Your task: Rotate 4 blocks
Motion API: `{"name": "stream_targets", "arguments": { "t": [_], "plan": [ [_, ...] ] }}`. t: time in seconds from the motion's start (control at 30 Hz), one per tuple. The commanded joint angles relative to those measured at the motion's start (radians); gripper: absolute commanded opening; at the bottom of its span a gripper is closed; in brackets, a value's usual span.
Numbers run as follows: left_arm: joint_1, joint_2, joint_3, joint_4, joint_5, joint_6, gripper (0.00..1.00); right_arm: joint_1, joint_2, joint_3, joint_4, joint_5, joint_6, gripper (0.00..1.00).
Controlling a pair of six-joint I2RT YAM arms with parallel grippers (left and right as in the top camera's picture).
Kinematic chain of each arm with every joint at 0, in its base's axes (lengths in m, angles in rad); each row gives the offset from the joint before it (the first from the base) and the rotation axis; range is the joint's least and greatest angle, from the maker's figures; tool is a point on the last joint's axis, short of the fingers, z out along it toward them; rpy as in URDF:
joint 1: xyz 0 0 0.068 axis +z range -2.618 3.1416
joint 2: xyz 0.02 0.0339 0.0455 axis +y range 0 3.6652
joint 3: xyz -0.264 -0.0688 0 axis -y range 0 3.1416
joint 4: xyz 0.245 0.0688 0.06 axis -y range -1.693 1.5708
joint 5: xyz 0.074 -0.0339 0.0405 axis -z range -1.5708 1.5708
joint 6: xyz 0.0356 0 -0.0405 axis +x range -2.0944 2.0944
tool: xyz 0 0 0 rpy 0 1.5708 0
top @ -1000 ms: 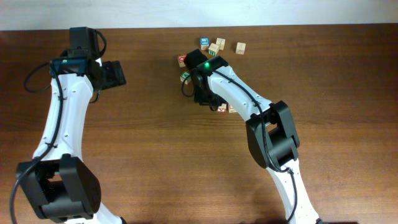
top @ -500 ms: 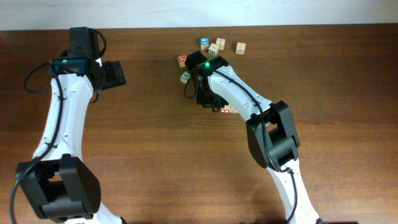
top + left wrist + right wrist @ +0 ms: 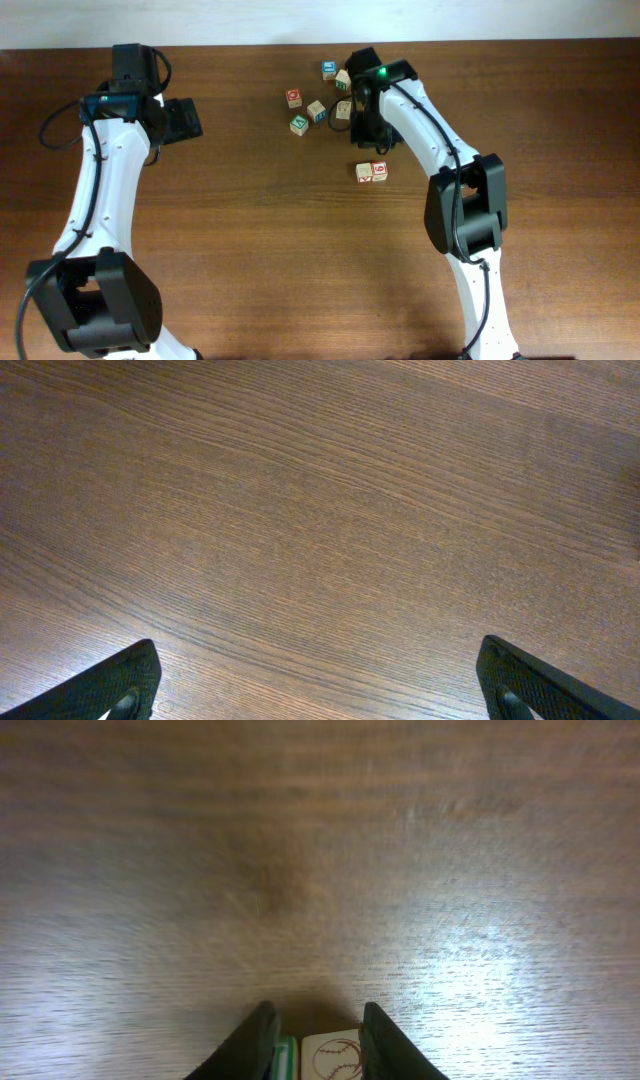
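Overhead view is evenly lit and sharp: table (image 3: 250,250) grain reads clean, and the right arm (image 3: 430,140) throws only a faint, tight shadow. The pale strip (image 3: 400,20) along the top edge is near blown out.

Your left wrist view is crisp mid-frame, with sheen toward lower left and darker toward upper left (mild vignette). The left gripper's fingertips (image 3: 115,680) in the corners are soft.

Right wrist view is your worst. The grain is smeared sideways by motion blur, with a big glare patch lower right and a dark smudge centre-left. Only the right gripper's fingers (image 3: 258,1042) and the block (image 3: 333,1058) between them look sharp.
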Motion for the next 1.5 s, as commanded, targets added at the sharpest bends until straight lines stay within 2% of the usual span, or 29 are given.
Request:
{"name": "stream_targets", "arguments": {
  "t": [0.0,0.17,0.73,0.77,0.83,0.97,1.2,1.47],
  "plan": [
    [0.0,0.005,0.017,0.0,0.007,-0.013,0.99,0.005,-0.006,-0.051,0.028,-0.005,-0.019,0.24],
    [0.0,0.005,0.016,0.0,0.007,-0.013,0.99,0.005,-0.006,-0.055,0.011,-0.049,-0.015,0.21],
    [0.0,0.005,0.017,-0.001,0.014,-0.013,0.99,0.004,-0.006,-0.054,-0.044,-0.072,0.064,0.22],
    [0.0,0.005,0.017,-0.001,0.014,-0.013,0.99,0.004,-0.006,-0.054,-0.043,-0.072,0.064,0.22],
    [0.0,0.005,0.016,0.0,0.014,-0.013,0.99,0.004,-0.006,-0.046,-0.021,-0.073,0.043,0.31],
    [0.0,0.005,0.017,0.0,0.014,-0.013,0.99,0.008,-0.007,0.075,-0.018,-0.128,-0.054,0.32],
    [0.0,0.005,0.017,-0.001,0.014,-0.013,0.99,0.059,-0.005,-0.016,0.019,-0.128,-0.031,0.22],
    [0.0,0.005,0.016,-0.001,0.014,-0.013,0.99,0.059,-0.005,-0.031,-0.018,-0.129,-0.039,0.21]
  ]
}}
